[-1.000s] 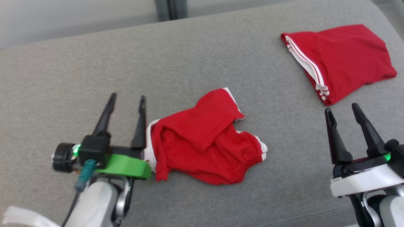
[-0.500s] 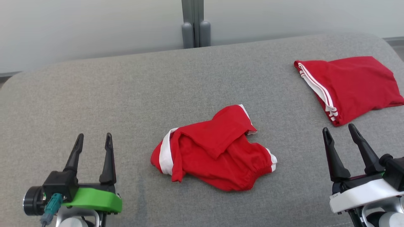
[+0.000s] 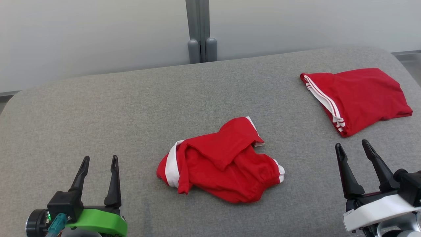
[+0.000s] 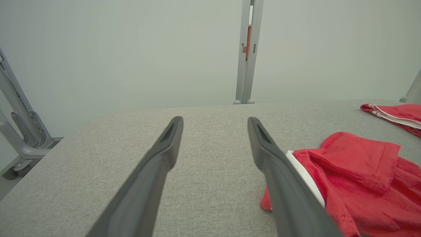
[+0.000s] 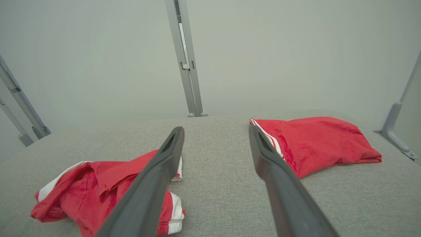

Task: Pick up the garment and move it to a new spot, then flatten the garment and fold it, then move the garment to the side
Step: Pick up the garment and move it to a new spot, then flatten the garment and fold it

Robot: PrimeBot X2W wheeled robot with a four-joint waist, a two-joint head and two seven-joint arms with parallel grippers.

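step: pick-up, not begun | crumpled red garment (image 3: 220, 161) middle of bench (image 3: 98, 108), untouched | left claw (image 3: 100, 158) wide, empty, well left of it | right claw (image 3: 352, 144) wide, empty | next: probably reach in, pinch a hem, lift

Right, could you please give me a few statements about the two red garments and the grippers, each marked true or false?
1. The crumpled red garment lies on the grey surface, to the right of the left gripper. True.
2. The left gripper is shut on the crumpled red garment. False: it is open, empty and apart from the cloth.
3. The folded red garment lies at the far right, beyond the right gripper. True.
4. The right gripper holds the folded red garment. False: it is open and holds nothing.
5. The two garments overlap. False: bare grey surface separates them.
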